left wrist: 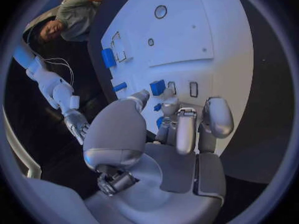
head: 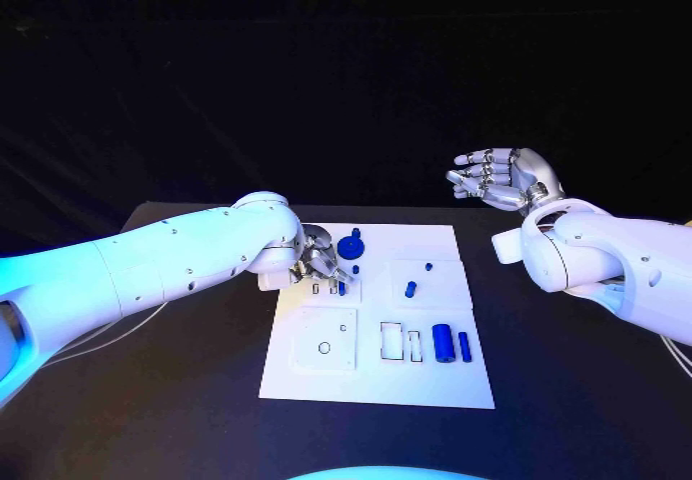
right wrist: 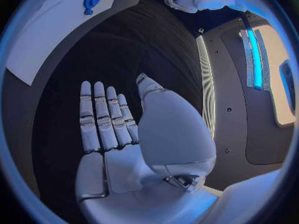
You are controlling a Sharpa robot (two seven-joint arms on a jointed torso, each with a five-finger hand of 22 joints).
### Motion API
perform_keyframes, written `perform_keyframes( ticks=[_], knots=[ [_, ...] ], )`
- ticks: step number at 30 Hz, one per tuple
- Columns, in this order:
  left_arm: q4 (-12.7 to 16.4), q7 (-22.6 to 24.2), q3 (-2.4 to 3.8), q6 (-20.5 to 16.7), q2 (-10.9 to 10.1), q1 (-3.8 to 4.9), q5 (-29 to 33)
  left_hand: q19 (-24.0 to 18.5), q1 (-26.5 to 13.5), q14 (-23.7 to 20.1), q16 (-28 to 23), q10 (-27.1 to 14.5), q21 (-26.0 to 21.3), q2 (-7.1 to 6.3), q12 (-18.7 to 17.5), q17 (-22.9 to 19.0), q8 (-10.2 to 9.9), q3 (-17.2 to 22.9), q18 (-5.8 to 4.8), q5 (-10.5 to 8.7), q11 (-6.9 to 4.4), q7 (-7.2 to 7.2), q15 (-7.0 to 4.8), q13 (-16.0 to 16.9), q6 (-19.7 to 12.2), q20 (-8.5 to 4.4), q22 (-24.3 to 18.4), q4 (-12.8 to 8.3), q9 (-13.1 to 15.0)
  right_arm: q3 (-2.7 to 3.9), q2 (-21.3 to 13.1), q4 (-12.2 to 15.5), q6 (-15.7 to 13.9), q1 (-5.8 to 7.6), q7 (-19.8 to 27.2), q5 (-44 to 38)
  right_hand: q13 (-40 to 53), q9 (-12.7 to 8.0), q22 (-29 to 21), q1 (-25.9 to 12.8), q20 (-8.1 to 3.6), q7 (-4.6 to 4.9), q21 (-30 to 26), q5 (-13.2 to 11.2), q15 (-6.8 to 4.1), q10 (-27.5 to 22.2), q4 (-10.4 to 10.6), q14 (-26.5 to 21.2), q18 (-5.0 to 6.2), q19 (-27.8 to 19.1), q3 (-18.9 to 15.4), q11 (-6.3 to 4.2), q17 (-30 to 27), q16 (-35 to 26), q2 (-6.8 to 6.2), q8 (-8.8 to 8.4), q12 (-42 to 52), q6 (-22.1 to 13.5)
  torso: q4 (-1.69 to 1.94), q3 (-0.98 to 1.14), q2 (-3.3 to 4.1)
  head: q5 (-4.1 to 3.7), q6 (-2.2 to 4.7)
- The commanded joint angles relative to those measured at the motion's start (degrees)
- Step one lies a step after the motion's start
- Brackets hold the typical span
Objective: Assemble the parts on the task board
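**Assembly under way, most parts still loose**

The black bench [head: 577, 400] is carrying the white task board [head: 433, 380] at its middle, with a raised square plate [head: 325, 340] sitting on the board's near left part. The left hand [head: 320, 258] is working low over the board's far left corner; its fingers [left wrist: 186, 129] are curling down around small blue parts [left wrist: 157, 87], but whether they are actually grasping one I cannot tell. The right hand [head: 500, 178] is hovering well off the board, fingers spread and released, holding nothing. Two blue bars [head: 451, 342] are lying beside empty slots, a blue gear [head: 351, 245] is sitting by the left hand, and small pegs [head: 411, 289] are resting mid-board. Judging by this, much is remaining.
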Motion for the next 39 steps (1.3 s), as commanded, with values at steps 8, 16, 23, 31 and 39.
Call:
perform_keyframes(
  ticks=[8,16,23,31,39],
  knots=[
    [0.05,0.18,-0.06,0.37,0.19,0.0,0.96,0.62,1.95,4.06,1.47,-0.13,1.29,1.81,0.46,11.4,-0.57,-1.33,0.13,0.29,-0.03,0.02,-0.01,0.92,-0.23,0.23,1.43,0.59,1.5,0.02,0.28,-0.24,0.41,-0.01,-0.38,-0.07,-0.45,-0.37,-0.49,0.69,-0.05,3.32,-0.4,0.37,0.18,0.62,-0.39,-0.34,0.78,-1.27,-0.94,0.1,-0.54,-0.78,0.74,-0.63,-0.86,0.55,0.0,-0.03,0.04,0.0,0.06],
    [-0.01,0.34,-0.08,0.63,0.22,0.0,1.87,0.47,4.13,4.04,1.47,-0.34,1.38,3.07,0.31,11.41,-1.0,0.38,0.14,0.31,-0.14,-0.11,-0.08,0.8,-0.08,0.27,1.52,0.46,1.89,0.02,0.47,-0.4,0.64,-0.03,-0.62,-0.1,-0.53,-0.39,-0.61,0.72,-0.03,3.36,-0.4,0.38,0.19,0.68,-0.42,-0.34,0.78,-1.29,-0.93,0.12,-0.63,-0.83,0.79,-0.66,-0.9,0.61,0.02,-0.01,0.07,-0.02,0.04],
    [-0.47,0.4,-0.14,0.68,0.39,-0.03,2.01,0.45,4.3,4.04,1.48,-0.37,1.38,3.11,0.28,11.42,-1.04,0.52,0.14,0.3,-0.15,-0.11,-0.08,0.77,-0.08,0.27,1.51,0.46,1.93,0.01,0.58,-0.48,0.82,-0.05,-0.7,-0.1,-0.6,-0.41,-0.73,0.73,-0.02,3.39,-0.4,0.38,0.21,0.75,-0.44,-0.33,0.78,-1.31,-0.91,0.13,-0.71,-0.88,0.86,-0.69,-0.94,0.68,-0.03,0.01,0.12,-0.01,-0.05],
    [-0.86,0.42,-0.21,0.87,0.52,-0.09,2.06,0.45,4.42,4.07,1.51,-0.37,1.4,3.16,0.29,11.48,-1.07,0.65,0.14,0.29,-0.15,-0.11,-0.09,0.8,-0.07,0.27,1.53,0.48,1.96,0.01,0.59,-0.49,1.0,-0.06,-0.74,-0.1,-0.64,-0.41,-0.82,0.72,-0.01,3.41,-0.41,0.38,0.22,0.81,-0.44,-0.33,0.78,-1.33,-0.91,0.14,-0.77,-0.92,0.89,-0.7,-0.96,0.74,-0.02,0.01,0.14,-0.12,-0.15],
    [-0.98,0.56,-0.24,1.2,0.54,-0.1,2.09,0.49,4.63,4.08,1.53,-0.37,1.45,3.14,0.29,11.52,-1.11,0.82,0.12,0.26,-0.15,-0.12,-0.09,0.81,-0.02,0.27,1.63,0.46,2.03,0.0,0.6,-0.5,1.23,-0.07,-0.84,-0.1,-0.71,-0.43,-0.97,0.66,0.02,3.44,-0.41,0.37,0.24,0.93,-0.42,-0.34,0.78,-1.37,-0.93,0.16,-0.88,-1.0,0.93,-0.72,-0.99,0.85,0.03,0.0,0.08,-0.2,-0.42]
  ],
)
